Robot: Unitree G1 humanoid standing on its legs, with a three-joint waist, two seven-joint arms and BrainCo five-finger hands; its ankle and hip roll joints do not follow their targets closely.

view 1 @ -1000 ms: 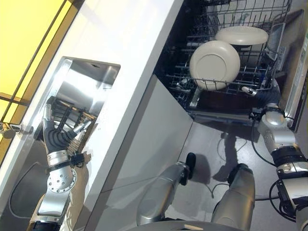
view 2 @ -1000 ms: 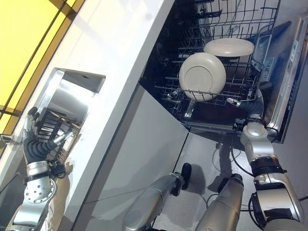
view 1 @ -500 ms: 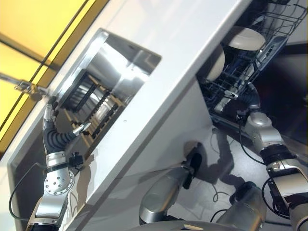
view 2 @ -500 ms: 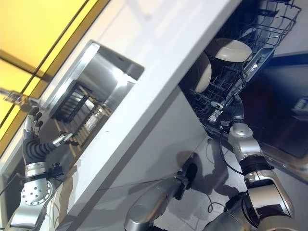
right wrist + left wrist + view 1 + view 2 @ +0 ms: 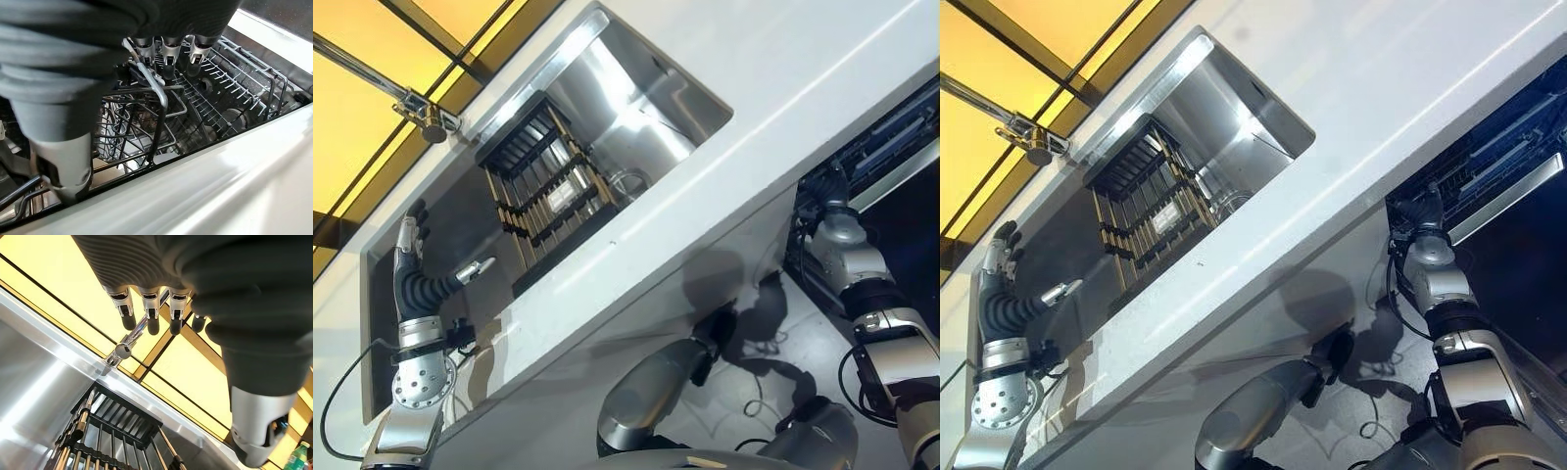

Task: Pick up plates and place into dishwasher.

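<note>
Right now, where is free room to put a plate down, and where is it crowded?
Free: the white counter between sink and dishwasher rack; also the sink floor beside the black rack. Crowded: around the left hand and the tap.

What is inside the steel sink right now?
Inside the stainless steel sink lies a black slatted drying rack with no plates visible on it. The basin floor under the rack is hidden. The left hand hovers open nearby.

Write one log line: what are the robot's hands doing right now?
left hand: open over sink | right hand: open at dishwasher rack | holding nothing
</note>
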